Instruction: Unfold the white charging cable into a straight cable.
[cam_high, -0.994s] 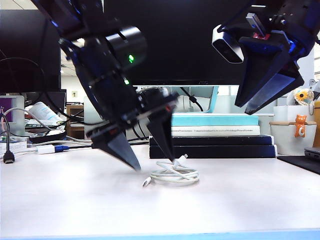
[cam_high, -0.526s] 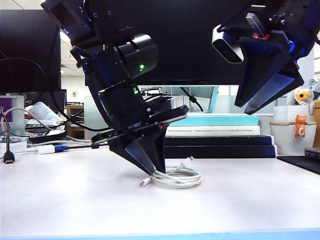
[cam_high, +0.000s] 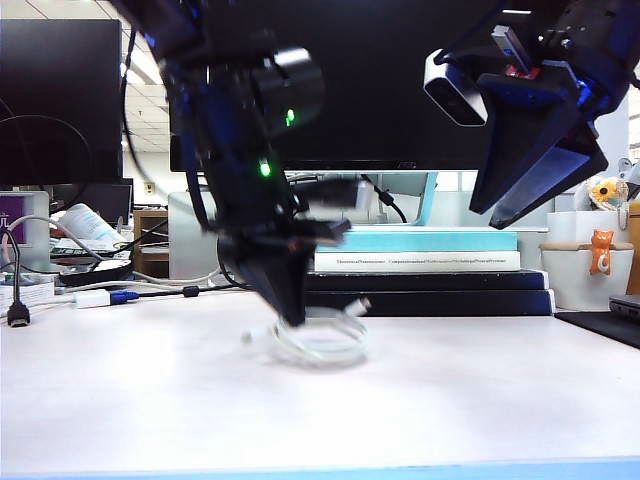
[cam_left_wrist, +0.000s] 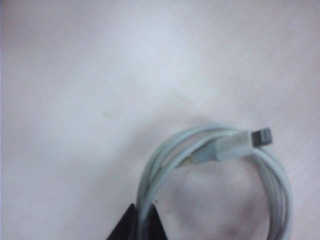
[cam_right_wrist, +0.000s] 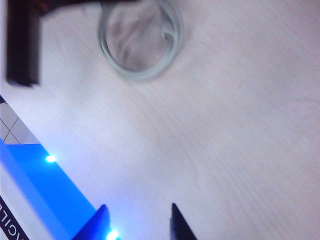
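Left tool (cam_left_wrist: 141, 222), splayed a second ago, is now clamped on white charging cable (cam_high: 322, 338); right tool (cam_right_wrist: 137, 220) is parted, held high as before.

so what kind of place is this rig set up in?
Looks like an office desk, probably a shared workspace: a large dark monitor behind the table, a stack of books under it, and ceiling-lit desks in the background at left.
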